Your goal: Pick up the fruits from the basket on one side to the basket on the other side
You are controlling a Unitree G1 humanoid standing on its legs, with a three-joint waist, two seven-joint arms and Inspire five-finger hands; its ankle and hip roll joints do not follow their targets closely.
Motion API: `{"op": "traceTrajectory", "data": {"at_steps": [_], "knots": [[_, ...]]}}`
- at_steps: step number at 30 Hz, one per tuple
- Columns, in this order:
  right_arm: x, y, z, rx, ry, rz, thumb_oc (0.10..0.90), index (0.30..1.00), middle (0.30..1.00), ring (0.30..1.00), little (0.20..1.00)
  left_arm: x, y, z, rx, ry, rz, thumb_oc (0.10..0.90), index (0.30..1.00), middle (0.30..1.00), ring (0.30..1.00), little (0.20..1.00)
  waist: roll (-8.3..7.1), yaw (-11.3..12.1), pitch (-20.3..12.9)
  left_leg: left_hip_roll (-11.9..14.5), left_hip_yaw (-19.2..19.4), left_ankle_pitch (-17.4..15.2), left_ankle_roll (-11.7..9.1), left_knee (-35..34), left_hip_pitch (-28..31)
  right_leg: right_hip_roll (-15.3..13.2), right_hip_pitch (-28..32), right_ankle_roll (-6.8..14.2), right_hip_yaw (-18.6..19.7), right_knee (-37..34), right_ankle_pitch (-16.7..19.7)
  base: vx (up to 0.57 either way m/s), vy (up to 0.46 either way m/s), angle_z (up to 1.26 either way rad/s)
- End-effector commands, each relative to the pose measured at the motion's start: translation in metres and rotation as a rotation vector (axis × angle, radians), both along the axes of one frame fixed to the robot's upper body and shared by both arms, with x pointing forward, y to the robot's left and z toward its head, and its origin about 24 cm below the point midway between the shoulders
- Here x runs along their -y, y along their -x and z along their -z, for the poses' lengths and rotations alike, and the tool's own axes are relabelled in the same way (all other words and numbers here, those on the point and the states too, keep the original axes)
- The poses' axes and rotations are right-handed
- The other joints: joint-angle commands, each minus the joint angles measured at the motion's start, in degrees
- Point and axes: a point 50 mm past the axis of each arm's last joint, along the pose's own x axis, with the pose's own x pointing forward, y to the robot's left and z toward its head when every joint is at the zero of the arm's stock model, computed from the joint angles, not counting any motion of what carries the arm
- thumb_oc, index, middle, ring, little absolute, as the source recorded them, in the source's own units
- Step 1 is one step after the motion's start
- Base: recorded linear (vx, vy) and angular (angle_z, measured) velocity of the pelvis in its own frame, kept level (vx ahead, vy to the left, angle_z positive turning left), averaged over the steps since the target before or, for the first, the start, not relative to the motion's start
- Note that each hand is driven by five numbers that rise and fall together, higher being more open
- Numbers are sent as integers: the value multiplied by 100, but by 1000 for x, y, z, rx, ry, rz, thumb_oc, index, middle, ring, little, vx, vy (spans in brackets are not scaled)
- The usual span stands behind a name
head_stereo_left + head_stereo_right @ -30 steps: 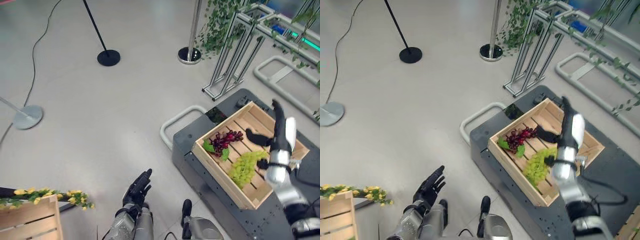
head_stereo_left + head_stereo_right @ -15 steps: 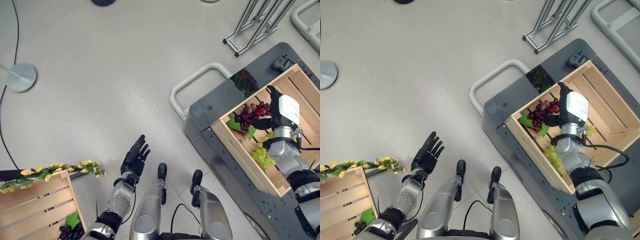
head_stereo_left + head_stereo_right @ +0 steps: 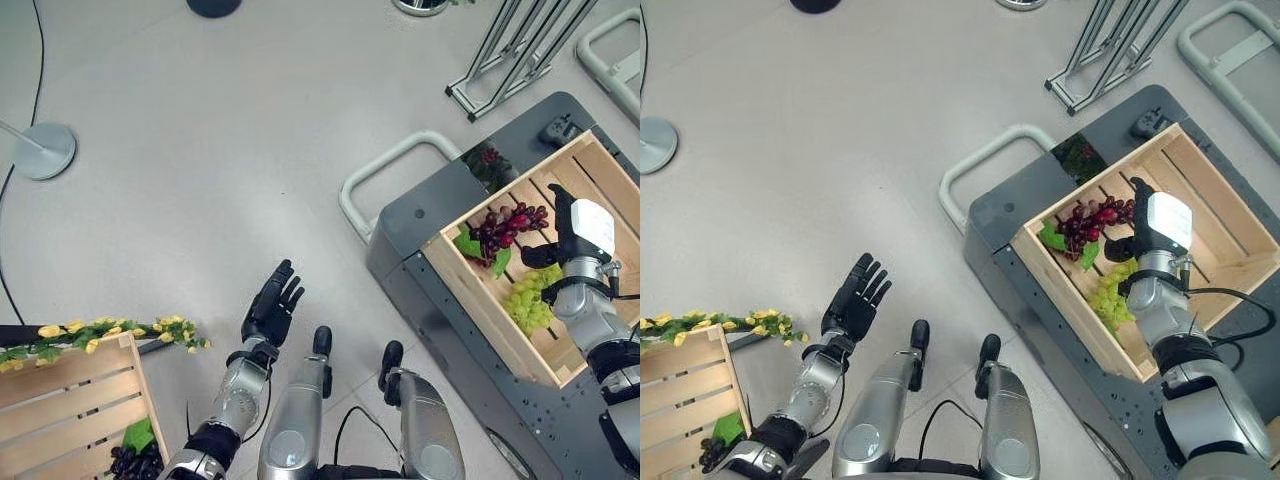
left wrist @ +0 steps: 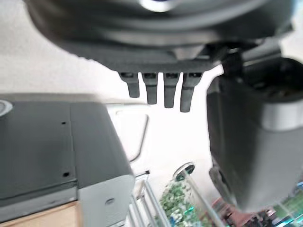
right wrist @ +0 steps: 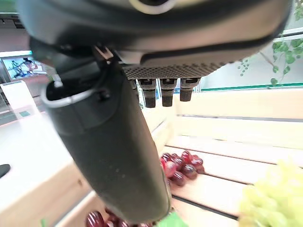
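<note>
Right hand (image 3: 578,232) is hovering over the wooden crate (image 3: 456,288) at right of frame, fingers straight and spread, gripping nothing. Half a second ago it was sitting just right of the red grapes; now it is lying lower, above the slats between the two bunches. The wrist view confirms it: fingers (image 5: 162,92) extended, thumb sticking out, nothing between them.

Red grapes (image 3: 505,226) with green leaves are lying in the crate's upper-left part, more of the bunch exposed than before. Green grapes (image 3: 528,304) are lying just below them, near the crate's lower wall, just beside the right wrist. Crate is sitting on the dark grey cart (image 3: 428,215) with its white handle (image 3: 385,166) toward frame centre.

Left hand (image 3: 273,308) is hanging at lower centre over the floor, palm open, fingers straight, empty, about as before.

Second wooden crate (image 3: 62,412) is at lower left, yellow-flowered garland (image 3: 105,334) along its top edge, dark grapes (image 3: 133,462) and a leaf inside at the bottom edge. Whole view has shifted slightly since the earlier frame.
</note>
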Motion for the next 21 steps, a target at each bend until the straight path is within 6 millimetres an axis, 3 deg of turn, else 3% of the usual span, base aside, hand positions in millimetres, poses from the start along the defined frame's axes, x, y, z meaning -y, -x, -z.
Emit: {"op": "traceTrajectory", "data": {"at_steps": [1,11,17,20,21], "knots": [[24,-2,-73,119,167,34,800,900,900,900,900,5,4,-17,128,30,23,800,900,900,900,900,55,-36,-43,-60,104,-557,-59,1035,-218,-54,204,-308,-301,306,197,0,0,0],[22,-7,-62,5,193,20,800,900,900,900,900,11,8,-18,153,27,65,800,900,900,900,900,172,-25,-42,-82,77,-425,-41,1279,-522,-58,-108,-402,-308,612,81,0,0,0],[17,-12,-67,-72,356,-27,800,900,900,900,900,13,9,-20,156,34,88,800,900,900,900,900,195,18,-42,-107,46,-458,8,1436,-681,-95,-288,-404,-297,782,65,7,-10,0],[14,-18,-79,-107,455,-43,800,900,900,900,900,15,6,-22,155,32,102,800,900,900,900,900,226,72,-42,-137,47,-466,41,1452,-827,-141,-484,-370,-332,878,92,11,-39,-1],[12,-20,-79,-121,477,-48,800,900,900,900,900,15,8,-20,148,33,101,800,900,900,900,900,244,91,-42,-130,25,-630,12,1525,-781,-129,-473,-311,-287,985,-40,42,-36,4]]}}
